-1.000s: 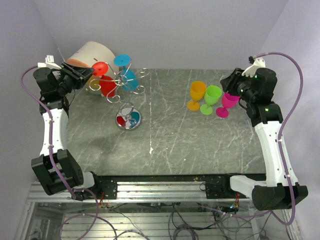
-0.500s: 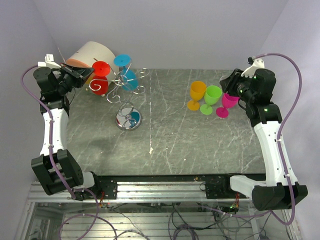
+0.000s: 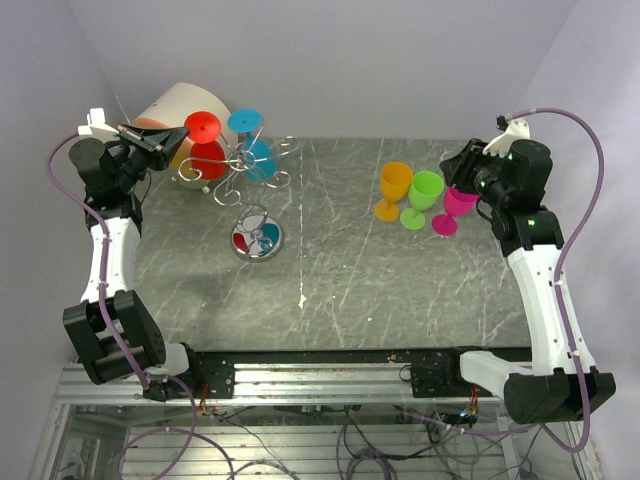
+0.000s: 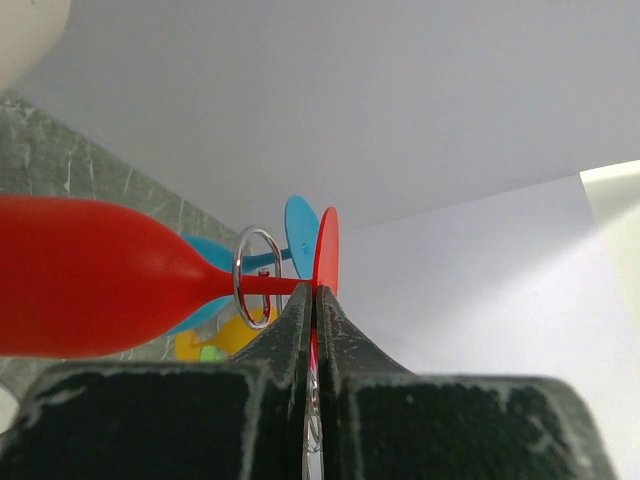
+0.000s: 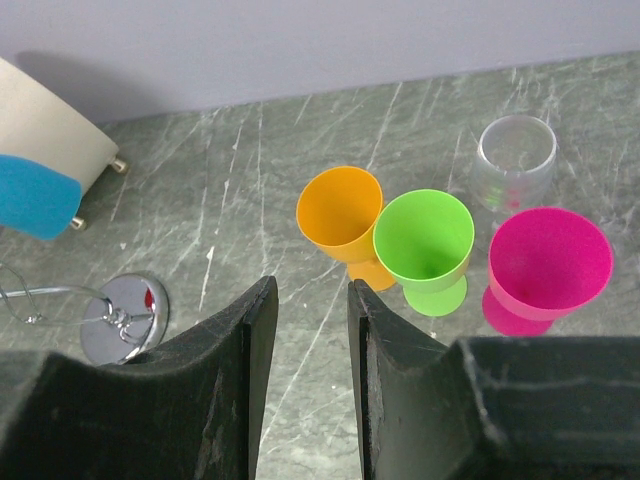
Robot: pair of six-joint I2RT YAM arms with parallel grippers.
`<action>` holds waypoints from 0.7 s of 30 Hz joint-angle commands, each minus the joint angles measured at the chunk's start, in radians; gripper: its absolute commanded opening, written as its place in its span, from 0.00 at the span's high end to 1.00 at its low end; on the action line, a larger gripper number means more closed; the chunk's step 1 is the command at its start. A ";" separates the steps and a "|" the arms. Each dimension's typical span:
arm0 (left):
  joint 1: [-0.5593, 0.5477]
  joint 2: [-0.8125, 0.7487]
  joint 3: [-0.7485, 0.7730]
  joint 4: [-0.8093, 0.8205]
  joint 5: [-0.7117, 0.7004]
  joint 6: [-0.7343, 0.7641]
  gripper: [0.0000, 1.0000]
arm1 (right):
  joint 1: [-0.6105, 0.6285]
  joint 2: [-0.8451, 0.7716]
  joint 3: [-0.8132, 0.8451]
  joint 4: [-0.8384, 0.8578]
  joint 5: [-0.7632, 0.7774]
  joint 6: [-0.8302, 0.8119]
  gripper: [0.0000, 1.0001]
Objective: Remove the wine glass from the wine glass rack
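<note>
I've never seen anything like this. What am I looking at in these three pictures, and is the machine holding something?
These are two robot arms bolted at the near edge of a table. The wide picture comes from a fixed camera above and behind them; the other two come from a camera on each wrist. On the table stands a wire rack with a red wine glass and a blue glass hanging on it, and a beige drum behind. To the right stand an orange glass, a green glass, a pink glass and a clear glass. The left fingers are shut on the edge of the red wine glass's foot. The right fingers are open, holding nothing.
</note>
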 commanded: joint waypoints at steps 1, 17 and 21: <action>-0.030 0.009 0.056 0.011 -0.003 0.020 0.93 | 0.004 -0.024 -0.010 0.039 0.002 0.012 0.66; -0.054 0.024 0.124 -0.131 -0.106 0.135 0.93 | 0.005 -0.036 -0.017 0.064 -0.005 0.024 0.66; -0.054 0.022 0.122 -0.137 -0.130 0.141 0.93 | 0.004 -0.039 -0.025 0.074 -0.008 0.029 0.66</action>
